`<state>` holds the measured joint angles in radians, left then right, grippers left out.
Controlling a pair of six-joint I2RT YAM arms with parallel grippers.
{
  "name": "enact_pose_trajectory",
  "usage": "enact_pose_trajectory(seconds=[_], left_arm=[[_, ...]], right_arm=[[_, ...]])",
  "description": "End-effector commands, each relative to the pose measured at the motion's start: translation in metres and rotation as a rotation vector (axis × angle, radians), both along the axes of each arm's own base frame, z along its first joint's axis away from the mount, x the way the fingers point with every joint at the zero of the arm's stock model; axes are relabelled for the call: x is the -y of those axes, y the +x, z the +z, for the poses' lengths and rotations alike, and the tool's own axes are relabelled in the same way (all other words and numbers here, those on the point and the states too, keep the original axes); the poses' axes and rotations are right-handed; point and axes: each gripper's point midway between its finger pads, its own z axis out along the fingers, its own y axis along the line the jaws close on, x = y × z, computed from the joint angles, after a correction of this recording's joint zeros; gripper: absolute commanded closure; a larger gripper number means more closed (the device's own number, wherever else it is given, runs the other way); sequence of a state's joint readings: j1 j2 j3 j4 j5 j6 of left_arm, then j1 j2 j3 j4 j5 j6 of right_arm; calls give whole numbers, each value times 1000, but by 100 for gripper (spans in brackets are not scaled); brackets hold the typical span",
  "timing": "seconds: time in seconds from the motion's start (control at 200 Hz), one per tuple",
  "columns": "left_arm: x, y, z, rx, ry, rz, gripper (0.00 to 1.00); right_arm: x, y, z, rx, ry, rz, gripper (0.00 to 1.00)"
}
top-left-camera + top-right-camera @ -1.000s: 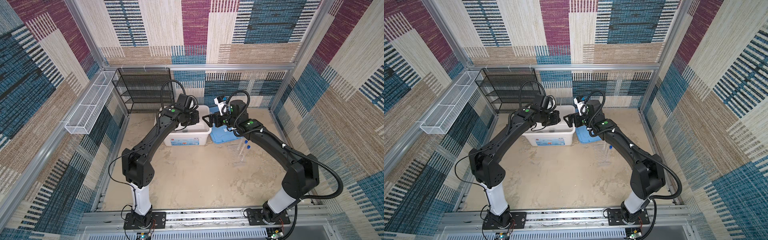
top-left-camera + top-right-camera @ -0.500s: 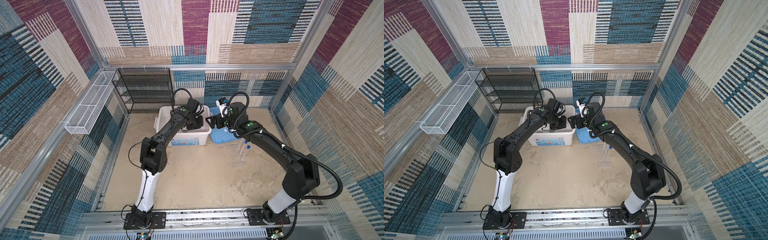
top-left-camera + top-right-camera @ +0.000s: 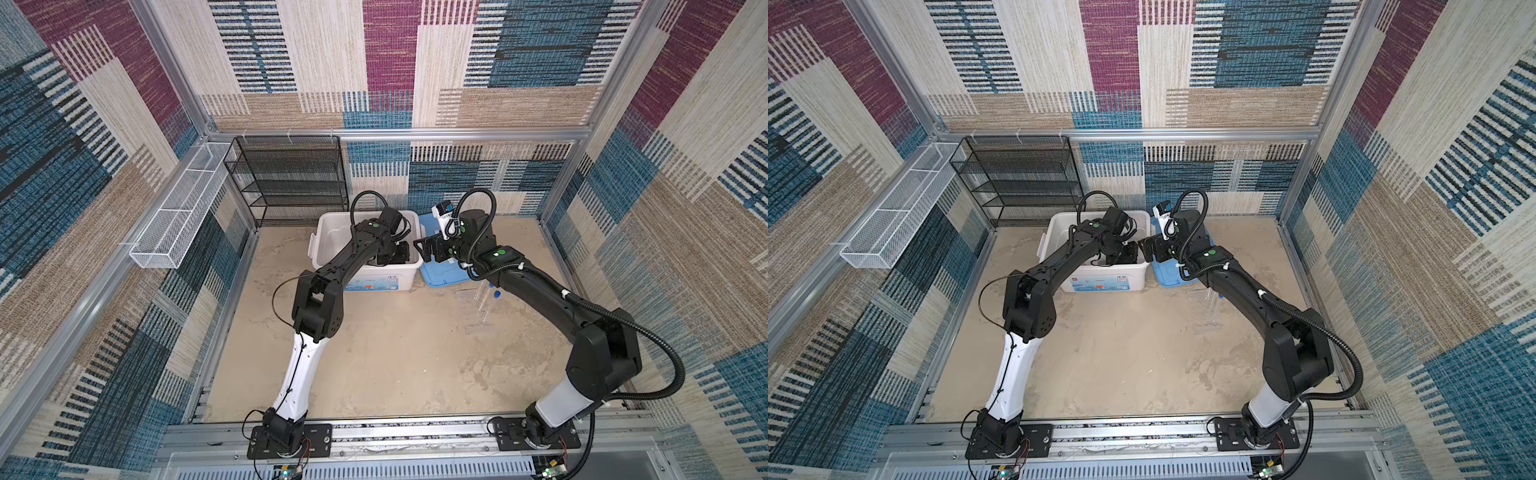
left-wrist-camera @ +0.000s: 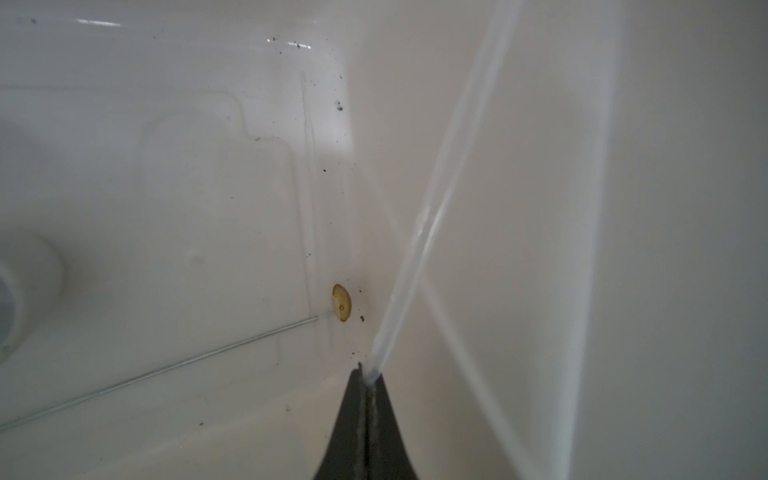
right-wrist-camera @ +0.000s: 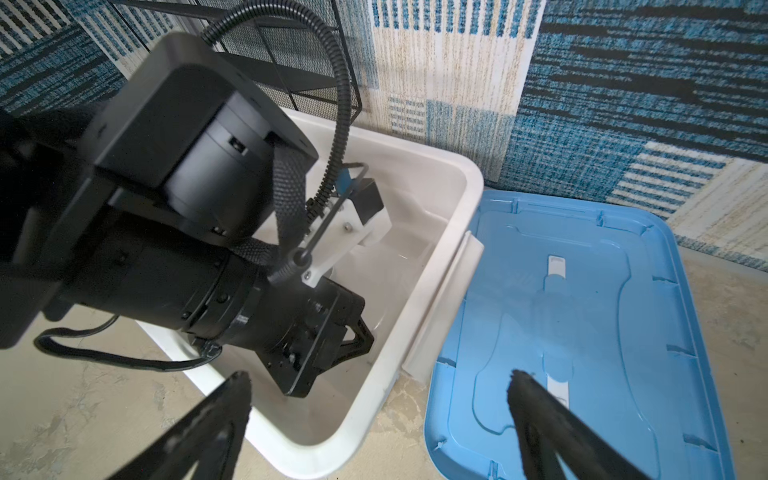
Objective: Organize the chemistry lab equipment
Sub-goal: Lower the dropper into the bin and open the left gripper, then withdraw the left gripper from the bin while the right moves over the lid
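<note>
Your left gripper (image 4: 366, 388) is pressing its jaws together on the end of a clear dropper (image 4: 432, 216), down inside the white bin (image 3: 361, 277), which is sitting just left of the centre in both top views. The dropper is slanting up away from the tips toward the bin's wall, not lying flat. Whether it's touching the wall, I can't tell.

Close to the tips, the thin metal rod (image 4: 166, 370) is lying on the bin floor with its brass spoon tip (image 4: 341, 303) near the corner. A white round dish (image 4: 29, 286) is sitting further off.

Looks to me like you're finishing a drop-off. I'd be lowering the wrist until the dropper is nearly flat before letting go. Aim it alongside the rod rather than across it, or it's probably going to end up propped on the wall.

Your right gripper (image 5: 378, 374) is hanging spread wide and empty over the gap between the bin's rim and the blue lid (image 5: 582, 332). It's close to your left wrist, so park it while you're pulling out.

The blue-capped tubes (image 3: 496, 294) are lying on the bench (image 3: 395, 353), right of centre in a top view, just below the lid.
</note>
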<state>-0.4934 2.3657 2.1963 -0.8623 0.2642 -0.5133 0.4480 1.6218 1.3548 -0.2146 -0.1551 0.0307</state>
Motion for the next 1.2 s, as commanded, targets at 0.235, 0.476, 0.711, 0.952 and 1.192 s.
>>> enact_pose_trajectory(seconds=[0.235,0.476,0.711,0.952,1.192], left_arm=[[-2,-4,-35,-66,31,-6,96],[-8,-1,-35,-51,53,-4,87],[-8,-1,-27,-26,38,-22,80],[-11,-2,-11,2,32,-23,67],[-18,-2,51,123,18,-11,33]], right_arm=[[-9,-3,9,32,26,56,2],[-12,-3,8,25,30,68,2],[-13,-5,12,28,39,76,2],[-9,-8,24,52,39,70,2],[-4,-9,51,85,42,47,1]])
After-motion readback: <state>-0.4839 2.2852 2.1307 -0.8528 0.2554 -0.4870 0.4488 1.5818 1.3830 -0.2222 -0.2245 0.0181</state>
